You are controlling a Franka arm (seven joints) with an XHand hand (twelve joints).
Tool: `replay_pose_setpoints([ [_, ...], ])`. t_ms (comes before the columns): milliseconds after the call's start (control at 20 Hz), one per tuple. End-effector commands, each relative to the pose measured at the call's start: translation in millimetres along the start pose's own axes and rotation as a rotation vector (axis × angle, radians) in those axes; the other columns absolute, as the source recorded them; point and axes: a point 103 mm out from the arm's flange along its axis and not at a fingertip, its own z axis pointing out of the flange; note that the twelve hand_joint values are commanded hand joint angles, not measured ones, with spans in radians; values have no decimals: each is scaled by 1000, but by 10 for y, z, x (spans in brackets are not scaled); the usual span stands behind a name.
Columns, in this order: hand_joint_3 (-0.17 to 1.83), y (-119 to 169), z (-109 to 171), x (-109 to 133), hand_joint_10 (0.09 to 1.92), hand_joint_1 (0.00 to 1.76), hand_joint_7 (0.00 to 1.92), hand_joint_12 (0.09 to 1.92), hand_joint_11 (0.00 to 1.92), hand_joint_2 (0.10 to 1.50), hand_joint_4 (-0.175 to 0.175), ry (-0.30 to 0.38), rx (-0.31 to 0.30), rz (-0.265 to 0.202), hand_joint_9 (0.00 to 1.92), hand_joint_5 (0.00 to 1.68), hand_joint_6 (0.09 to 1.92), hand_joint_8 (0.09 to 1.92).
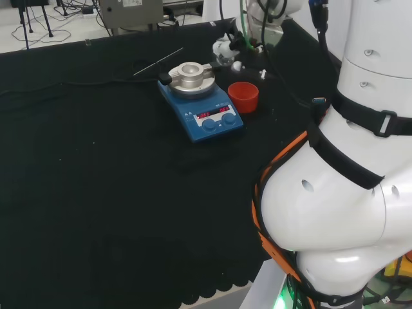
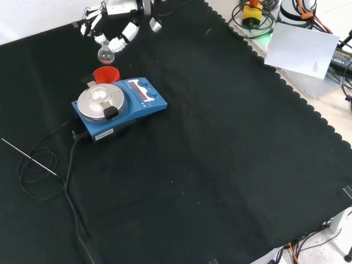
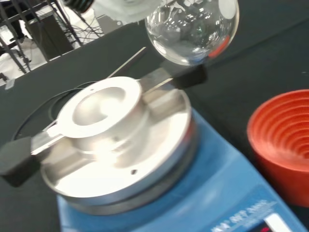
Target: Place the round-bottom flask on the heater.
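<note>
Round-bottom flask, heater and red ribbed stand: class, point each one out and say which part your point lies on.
round-bottom flask (image 3: 193, 36), wrist view, on its clear glass bulb.
heater (image 2: 155, 104), front view, on its blue body beside the metal top.
red ribbed stand (image 1: 244, 96), head view, on its outer wall.

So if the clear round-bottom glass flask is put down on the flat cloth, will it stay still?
Probably not. The clear round-bottom glass flask has a ball-shaped base, so it would likely roll or tip. The thin glass looks fragile and smooth, perhaps slippery. The red ribbed ring stand or the heater's silver metal bowl should keep it steadier.
</note>
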Motion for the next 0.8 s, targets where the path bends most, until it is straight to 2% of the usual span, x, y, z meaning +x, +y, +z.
replay_pose_setpoints([
  [50,716,92,84,355,754,1003,285,1370,39,890,2,18,25,-33,430,817,1459,718],
  [300,719,199,153,523,754,1003,285,1371,40,889,2,24,32,-53,430,817,1460,718],
  [350,720,260,172,467,754,1003,285,1371,40,888,2,37,41,-52,430,817,1461,718],
  [450,721,284,204,518,754,1003,285,1371,40,887,1,40,44,-51,430,818,1461,719],
  [550,722,295,154,487,754,1003,285,1371,40,887,1,75,52,-50,430,818,1461,719],
  [800,726,302,287,666,755,1004,285,1371,41,884,0,77,67,-46,430,819,1462,719],
])
